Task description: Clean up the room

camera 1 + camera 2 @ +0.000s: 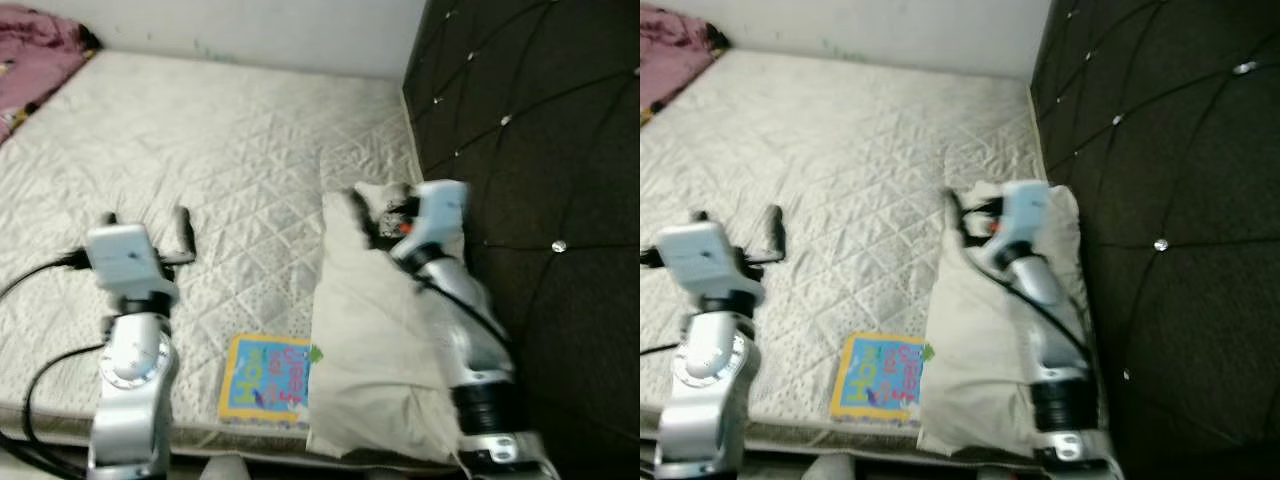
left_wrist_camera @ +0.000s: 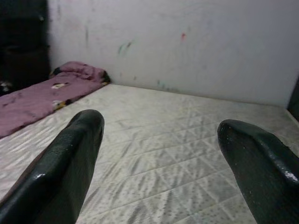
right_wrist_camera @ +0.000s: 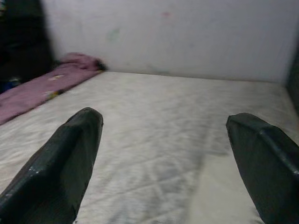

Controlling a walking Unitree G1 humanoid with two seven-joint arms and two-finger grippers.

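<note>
A beige pillow (image 1: 365,345) lies along the right side of the white quilted mattress (image 1: 220,150), against the dark headboard. A colourful children's book (image 1: 268,378) lies flat near the mattress's front edge, just left of the pillow. My right gripper (image 1: 368,208) hovers over the pillow's far end, open and holding nothing; in the right wrist view its fingers (image 3: 65,158) stand wide apart. My left gripper (image 1: 147,222) is raised over the front left of the mattress, open and holding nothing, with its fingers (image 2: 70,163) spread.
A dark tufted headboard (image 1: 540,150) with shiny studs fills the right side. A crumpled pink blanket (image 1: 35,55) lies at the far left corner. A pale wall (image 1: 250,25) bounds the far side of the bed. Black cables loop beside my left arm.
</note>
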